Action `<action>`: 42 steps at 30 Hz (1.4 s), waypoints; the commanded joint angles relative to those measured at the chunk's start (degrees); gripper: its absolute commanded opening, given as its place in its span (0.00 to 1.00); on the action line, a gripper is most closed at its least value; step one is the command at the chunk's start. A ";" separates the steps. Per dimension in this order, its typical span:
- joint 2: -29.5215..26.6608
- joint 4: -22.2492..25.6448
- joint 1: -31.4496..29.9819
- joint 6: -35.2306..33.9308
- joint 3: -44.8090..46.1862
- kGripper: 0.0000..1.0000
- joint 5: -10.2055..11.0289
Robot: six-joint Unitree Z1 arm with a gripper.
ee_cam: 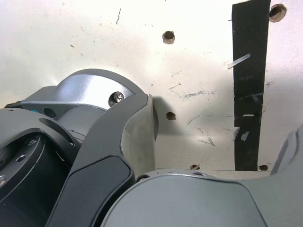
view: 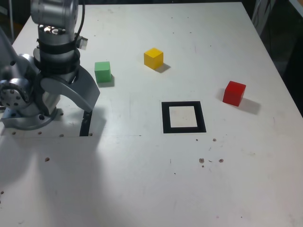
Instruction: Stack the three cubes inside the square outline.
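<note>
A white worktop [view: 142,189] carries three cubes, all apart from one another and none inside the square outline [view: 183,117], whose black frame with its white centre lies flat near the middle of the surface. The green cube [view: 102,71] sits toward the exterior view's left, close to the arm; the yellow cube [view: 153,58] stands beyond the outline, to the exterior view's right of the green one and slightly farther back; the red cube [view: 234,92] rests to the exterior view's right of the outline, near it but not touching. The grey arm [view: 54,42] is folded over its base [view: 23,113] at the exterior view's left, and its pincer [view: 78,97] points down at the worktop with its jaws spread wide, holding nothing. Under it runs a narrow black tape strip [ee_cam: 248,85], seen clearly in the wrist view among several small holes [ee_cam: 168,36] and scuffs in the surface. One pale inner pad [ee_cam: 139,142] of a jaw shows there as well.
</note>
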 commanded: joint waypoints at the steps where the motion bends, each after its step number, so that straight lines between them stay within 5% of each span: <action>1: 0.08 0.08 0.06 0.10 0.07 0.99 0.09; 14: -1.08 0.97 0.06 0.13 -0.28 0.99 0.07; 25: -5.14 13.27 0.42 1.95 -17.30 0.99 4.66; 42: 16.86 25.97 -1.75 10.91 -61.11 0.97 10.01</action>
